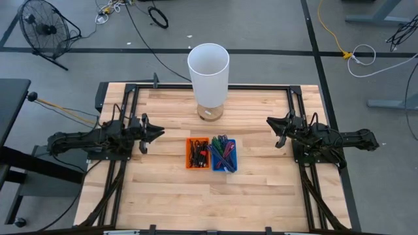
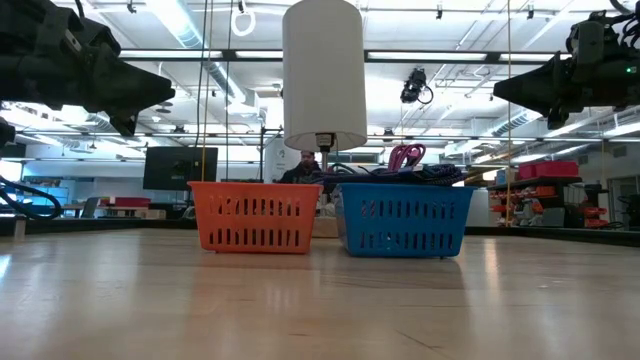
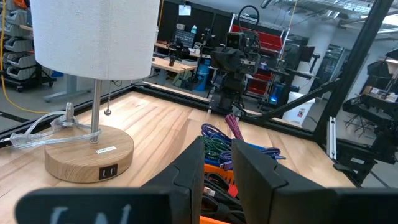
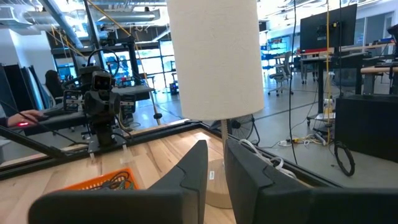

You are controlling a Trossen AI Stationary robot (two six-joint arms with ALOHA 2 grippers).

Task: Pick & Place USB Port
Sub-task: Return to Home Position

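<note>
A lamp with a white shade [image 1: 208,65] stands on its round wooden base [image 1: 209,112] near the table's far edge. The base shows a USB port [image 3: 110,170] on its side. In front of it sit an orange basket [image 1: 197,153] of dark cables and a blue basket [image 1: 223,155] of coloured cables. My left gripper [image 1: 160,134] hovers left of the baskets, slightly open and empty, above the table [image 2: 172,95]. My right gripper [image 1: 269,123] hovers right of them, slightly open and empty [image 2: 497,92]. Both point toward the table's middle.
A black metal frame [image 1: 215,86] runs round the wooden table. The lamp's clear cord [image 3: 37,127] lies coiled beside its base. A person [image 2: 305,165] sits beyond the far edge. Bare wood [image 1: 215,196] lies near the baskets. A fan [image 1: 42,26] and cables are on the floor.
</note>
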